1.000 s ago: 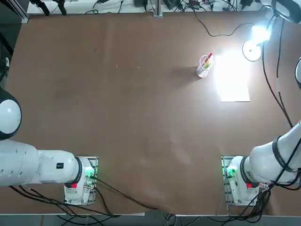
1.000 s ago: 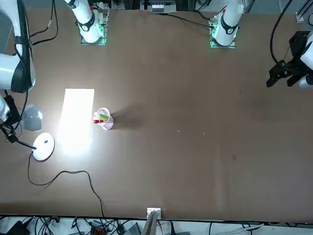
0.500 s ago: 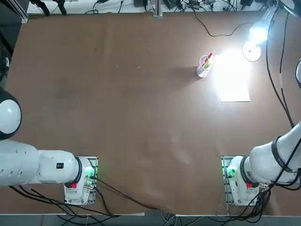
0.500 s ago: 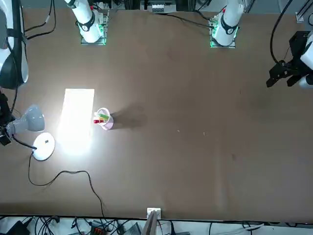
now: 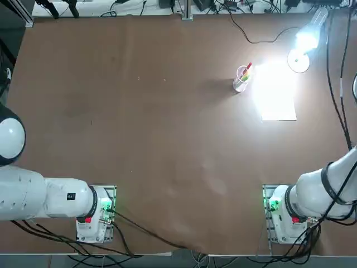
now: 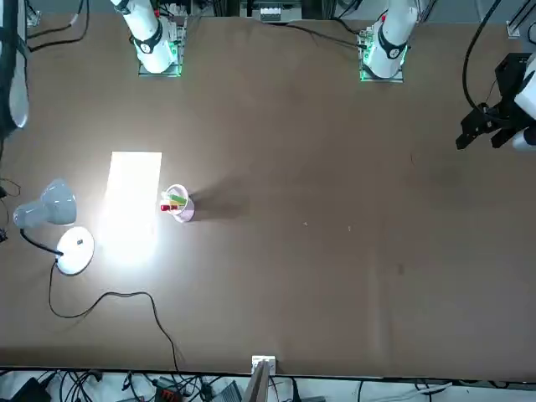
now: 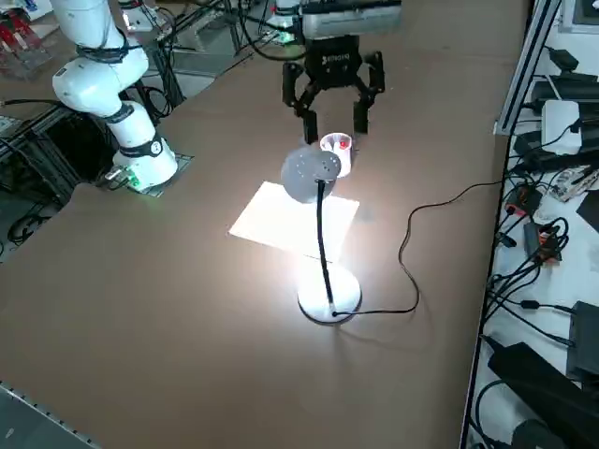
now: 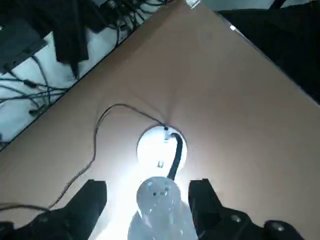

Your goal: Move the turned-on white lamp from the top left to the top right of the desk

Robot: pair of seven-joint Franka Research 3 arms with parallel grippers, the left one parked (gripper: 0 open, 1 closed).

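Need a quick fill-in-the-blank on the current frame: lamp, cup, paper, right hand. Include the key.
The lamp is switched ____.
The cup holds coloured ____.
The sheet of paper on the desk is coloured ____.
The right hand has its fingers standing ____, one on each side of the lamp's head.

Missing words, in order: on; pens; white; open.

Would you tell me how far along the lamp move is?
The lit lamp already stands at the desk's top right in the top view, beside the white paper, so the move looks done. Nothing is in hand: the right pincer is open near the lamp's head. Probably only withdrawing the arm is left.
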